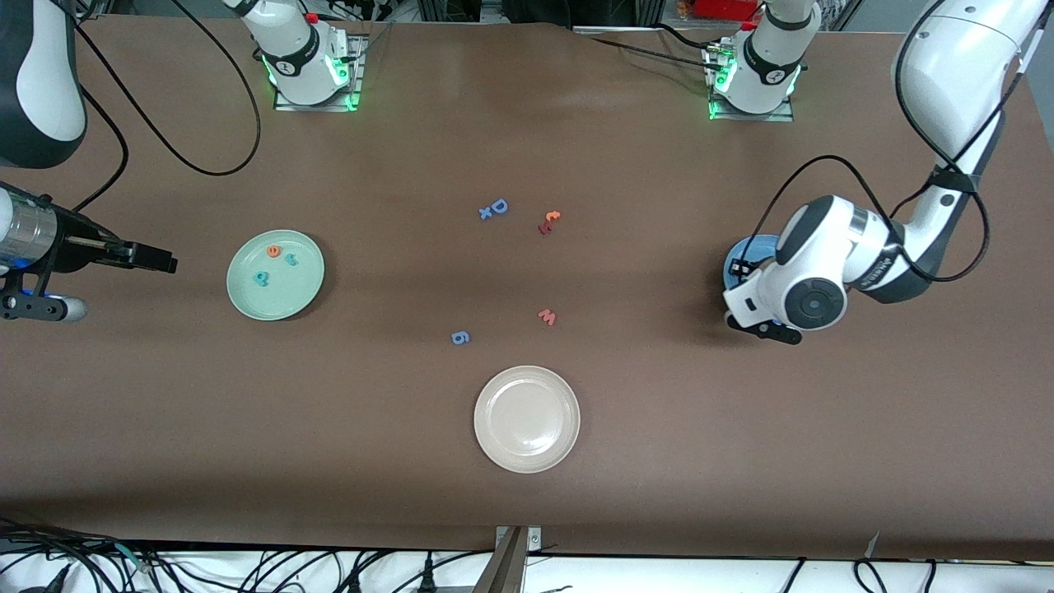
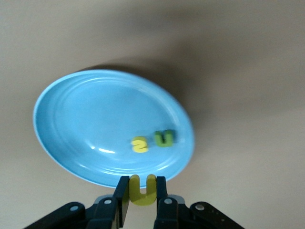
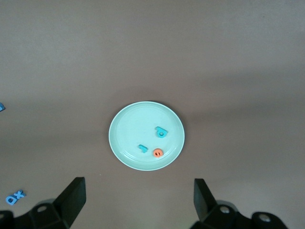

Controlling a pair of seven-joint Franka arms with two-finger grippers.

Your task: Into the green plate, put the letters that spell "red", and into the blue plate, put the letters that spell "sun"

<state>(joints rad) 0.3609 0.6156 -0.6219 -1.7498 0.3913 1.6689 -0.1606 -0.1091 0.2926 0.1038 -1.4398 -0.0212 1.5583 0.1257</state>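
The left arm's wrist hides most of the blue plate [image 1: 753,247], over whose rim the left gripper [image 2: 141,191] pinches the yellow u [image 2: 141,192], prongs toward 12 o'clock, while the right gripper [image 3: 139,200] waits spread wide.

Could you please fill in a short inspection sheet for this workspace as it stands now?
Surface: brown table, flat.
Green plate: holds orange e, teal r and teal d.
Blue plate: holds yellow s and green n.
Yellow u: in the left gripper, over the blue plate's rim.
Clutter: cream plate, blue D and x, orange and red pair, pinkish w, blue g.
Left gripper: fingers shut on the u.
Right gripper: fingers open, holding nothing, waiting above the table near the green plate.
Cables: black cables trail over the table by the arms.
Surroundings: cable bundles lie along the table edge nearest the front camera.
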